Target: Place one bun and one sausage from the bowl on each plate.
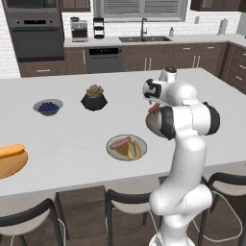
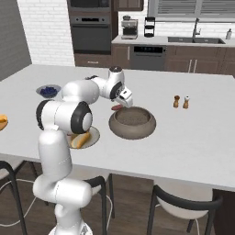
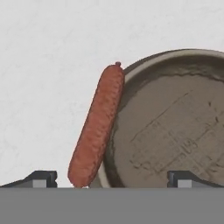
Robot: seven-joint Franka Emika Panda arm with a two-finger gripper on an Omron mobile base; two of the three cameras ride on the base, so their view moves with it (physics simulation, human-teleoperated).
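The tan-grey bowl (image 2: 132,122) stands on the island counter, and what shows of its inside is bare. A red-brown sausage (image 3: 98,124) lies along the outside of its rim (image 3: 144,65); whether it rests on the counter I cannot tell. My gripper (image 3: 113,181) hangs open just above the sausage's near end, with one fingertip on each side. The pale grey plate (image 1: 126,146) carries a sausage and a bun. At the far left, the orange-brown wooden plate (image 1: 9,166) carries a bun (image 1: 10,151).
A small grey bowl of blue berries (image 1: 48,106) and a black plant pot (image 1: 94,98) stand further back on the left. Two small shakers (image 2: 181,101) stand right of the bowl. Stools line the counter's near edge.
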